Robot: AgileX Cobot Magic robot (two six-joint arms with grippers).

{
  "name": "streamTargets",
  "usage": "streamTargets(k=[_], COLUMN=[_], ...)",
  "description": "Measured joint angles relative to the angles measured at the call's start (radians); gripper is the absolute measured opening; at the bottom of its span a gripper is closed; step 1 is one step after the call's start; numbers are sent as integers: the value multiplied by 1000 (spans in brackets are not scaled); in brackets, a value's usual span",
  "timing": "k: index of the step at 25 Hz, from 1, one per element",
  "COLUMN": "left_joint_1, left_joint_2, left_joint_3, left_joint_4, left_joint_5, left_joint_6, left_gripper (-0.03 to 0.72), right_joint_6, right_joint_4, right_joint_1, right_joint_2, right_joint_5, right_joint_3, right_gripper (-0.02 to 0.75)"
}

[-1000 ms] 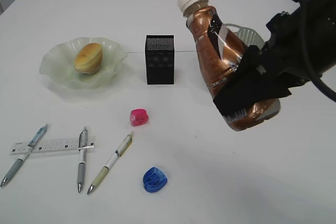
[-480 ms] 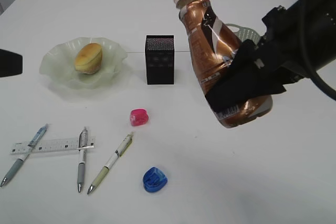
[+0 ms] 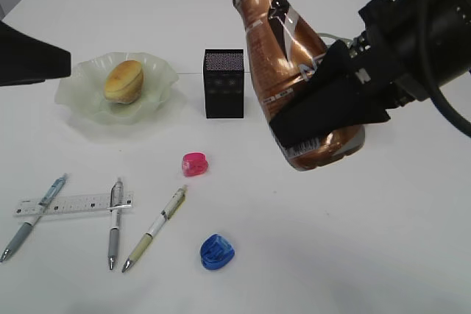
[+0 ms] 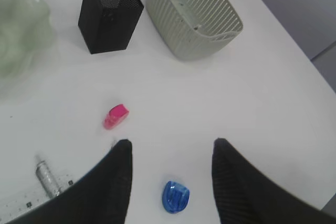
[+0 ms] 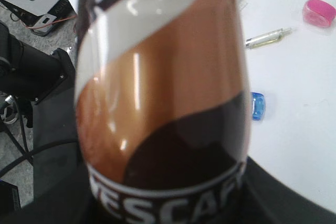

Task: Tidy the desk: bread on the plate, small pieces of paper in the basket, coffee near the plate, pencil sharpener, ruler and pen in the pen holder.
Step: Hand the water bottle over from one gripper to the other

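Now the left gripper (image 4: pixel 170 182) has come into view at the left edge, jaws spread and empty, hovering with the blue sharpener (image 4: pixel 176 196) between its fingers and the pink sharpener (image 4: pixel 116 117) just ahead. To its left sits the plate (image 3: pixel 77 97), bread (image 3: pixel 123 81) already on it. Beyond it the pen holder (image 4: pixel 109 14) looks empty. The right gripper (image 3: pixel 324 112), clamped on the coffee (image 3: pixel 283 64), has carried the bottle leftward and higher, likely heading for the plate.

Right claw (image 3: pixel 324 119) clamped, raised; left claw (image 4: pixel 170 153) agape
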Motion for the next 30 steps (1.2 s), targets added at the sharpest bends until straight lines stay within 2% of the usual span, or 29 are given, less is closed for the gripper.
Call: streamTargets(k=[8, 13, 20, 27, 30], left_joint_1=[0, 0, 0, 19, 22], left_joint_2=[30, 103, 194, 239, 248], left_joint_3=[-101, -180, -276, -286, -286], left_joint_4=[-149, -272, -447, -690, -712], left_joint_5=[16, 154, 377, 555, 557], left_joint_6=[46, 73, 170, 260, 274], left_gripper=[361, 361, 361, 361, 361], right_joint_6=[-56, -64, -66, -142, -161], right_joint_4=[105, 160, 232, 378, 439], right_joint_1=[0, 0, 0, 0, 0], right_joint_2=[0, 0, 0, 0, -2], right_joint_5=[16, 20, 28, 34, 34], right_joint_3=[0, 0, 0, 0, 0], right_gripper=[403, 403, 403, 403, 403])
